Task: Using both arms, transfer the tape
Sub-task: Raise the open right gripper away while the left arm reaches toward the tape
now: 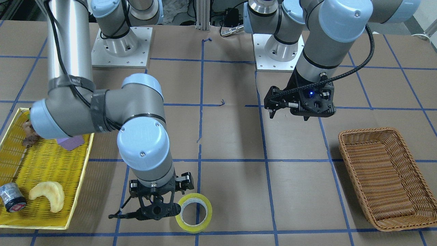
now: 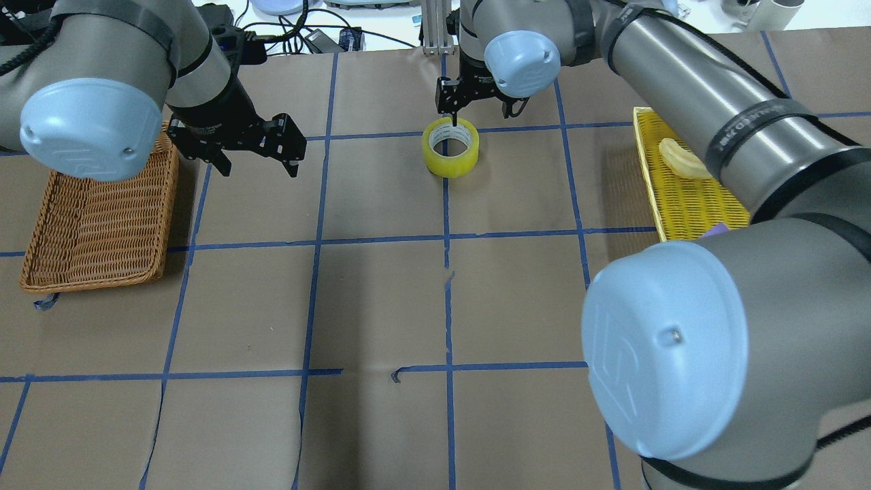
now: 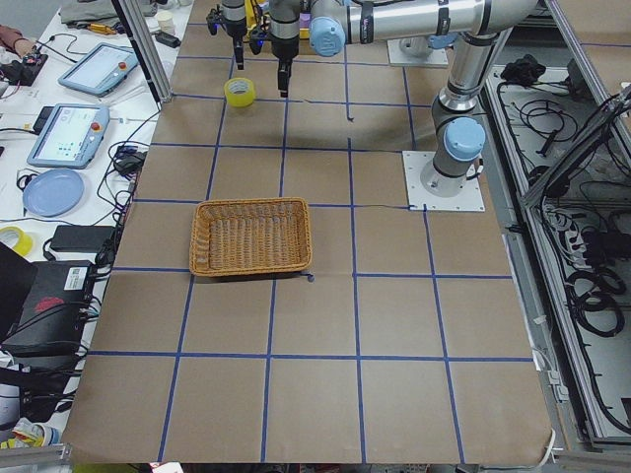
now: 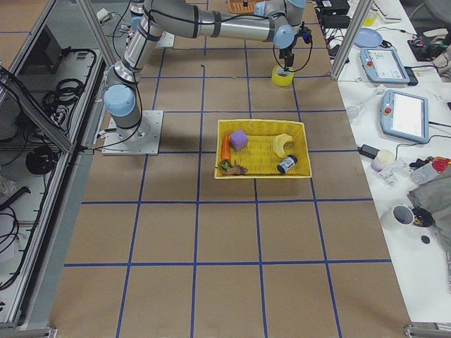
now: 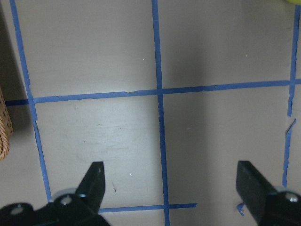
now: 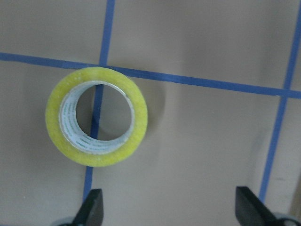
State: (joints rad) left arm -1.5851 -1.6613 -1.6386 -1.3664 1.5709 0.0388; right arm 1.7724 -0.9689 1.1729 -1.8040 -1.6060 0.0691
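Tape [image 1: 193,227] is lying flat on the tabletop [image 1: 239,153], sitting on a blue grid line just by a crossing. Right gripper [image 1: 146,212] is well above the tabletop near it with its fingers spread wide apart (in the wrist view the roll sits ahead of the fingertips, outside the jaws). Left gripper [image 2: 258,163] hangs above the tabletop next to the wicker basket [image 2: 88,282], fingers wide apart too.
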